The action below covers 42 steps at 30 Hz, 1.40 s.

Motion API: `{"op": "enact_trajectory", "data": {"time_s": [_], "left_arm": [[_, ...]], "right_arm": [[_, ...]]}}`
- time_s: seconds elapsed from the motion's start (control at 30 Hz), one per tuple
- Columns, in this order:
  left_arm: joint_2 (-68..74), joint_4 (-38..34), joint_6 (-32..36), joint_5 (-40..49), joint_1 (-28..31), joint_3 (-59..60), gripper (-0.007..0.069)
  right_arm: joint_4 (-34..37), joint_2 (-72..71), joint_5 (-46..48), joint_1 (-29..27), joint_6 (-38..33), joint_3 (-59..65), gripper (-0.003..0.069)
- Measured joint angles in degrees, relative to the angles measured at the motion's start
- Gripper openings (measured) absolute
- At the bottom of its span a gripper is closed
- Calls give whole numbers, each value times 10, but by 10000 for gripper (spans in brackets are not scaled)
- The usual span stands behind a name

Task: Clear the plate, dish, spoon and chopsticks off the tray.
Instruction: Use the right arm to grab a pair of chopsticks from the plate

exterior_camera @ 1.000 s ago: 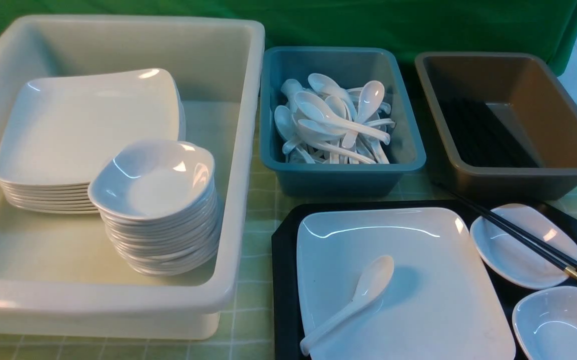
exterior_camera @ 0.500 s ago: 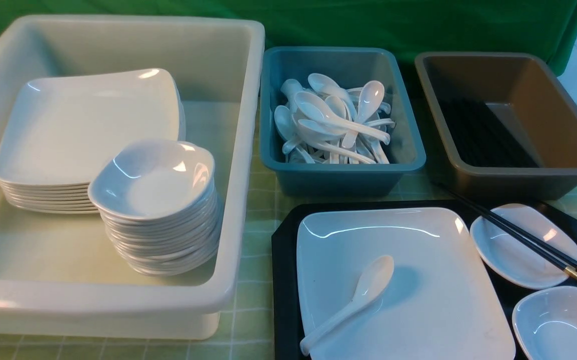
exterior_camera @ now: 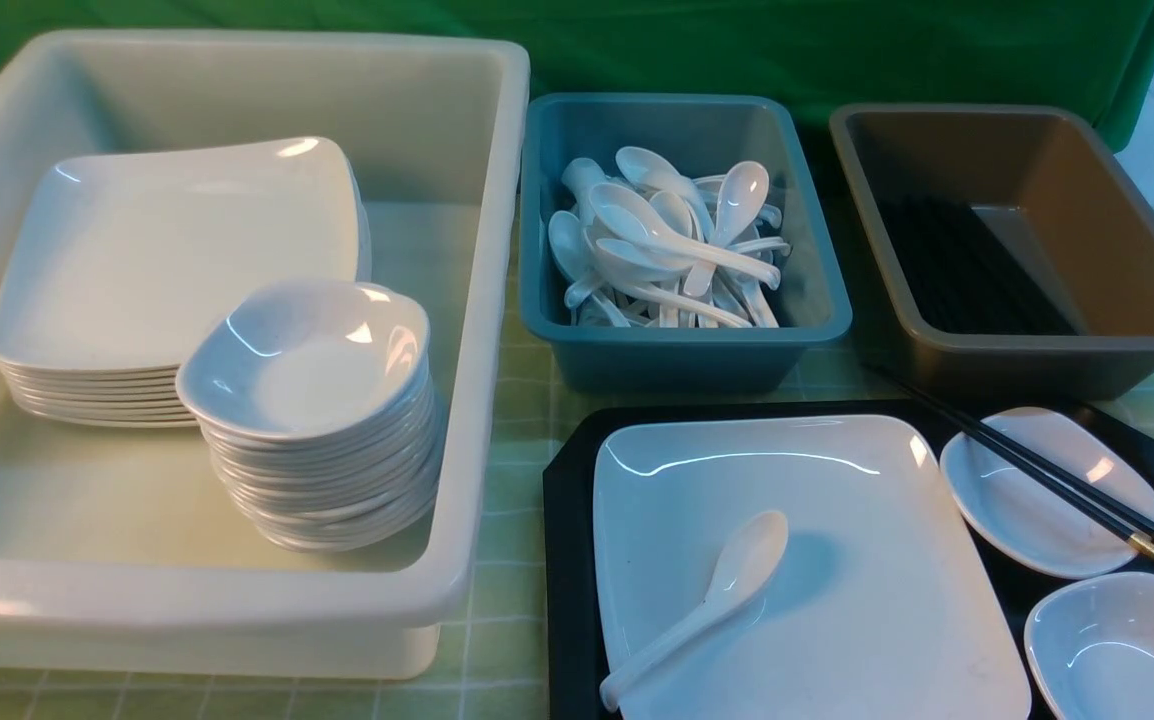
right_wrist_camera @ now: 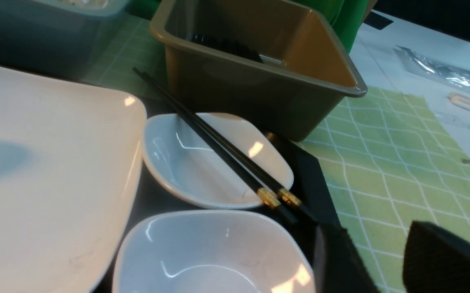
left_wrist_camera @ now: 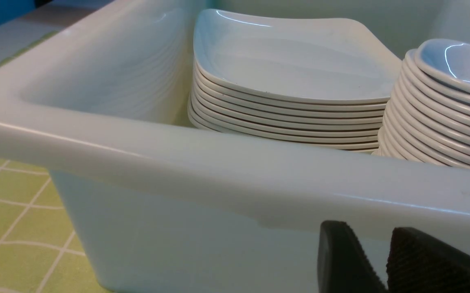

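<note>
On green checked cloth (exterior_camera: 507, 640) before a green curtain (exterior_camera: 737, 50), the tray (exterior_camera: 567, 560) at the near right corner bore the plate (exterior_camera: 857, 590) under the spoon (exterior_camera: 707, 600), and chopsticks (exterior_camera: 1047, 472) across a dish (exterior_camera: 1017, 525), while my left gripper (left_wrist_camera: 375, 240) and right gripper (right_wrist_camera: 375, 238) hung slightly parted, empty.

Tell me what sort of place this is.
Probably a canteen-style dish-return station, possibly staged: a white tub holds stacked plates and small dishes, a teal bin is full of soup spoons, and a black tray carries a plate and spoon.
</note>
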Motion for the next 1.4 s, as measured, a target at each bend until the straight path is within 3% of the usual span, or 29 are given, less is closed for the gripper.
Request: {"op": "enact_trajectory", "data": {"time_s": [0.43,0.57,0.6,0.7,0.9,0.97,1.07,1.17,1.2,1.3,1.37,1.4], "left_arm": [[0,0,0,0,0,0,183],[0,0,0,0,0,0,184],[0,0,0,0,0,0,188],[0,0,0,0,0,0,192],[0,0,0,0,0,0,200],[0,3,0,0,0,0,201],[0,3,0,0,0,0,204],[0,3,0,0,0,0,210],[0,3,0,0,0,0,211],[0,3,0,0,0,0,211],[0,3,0,0,0,0,213],[0,3,0,0,0,0,213]], "right_arm": [[14,0,-6,0,20,0,242],[120,0,-28,0,158,0,242],[175,0,-39,0,256,0,242],[208,0,-41,0,358,0,242],[251,0,-45,1,425,0,239],[280,0,-57,8,410,-8,221],[293,-1,-118,32,313,-75,136],[294,35,-140,52,137,-191,29],[294,39,-136,52,127,-198,29],[291,137,-41,57,-18,-315,10],[272,213,50,57,-47,-359,10],[272,213,50,57,-47,-359,10]]}}
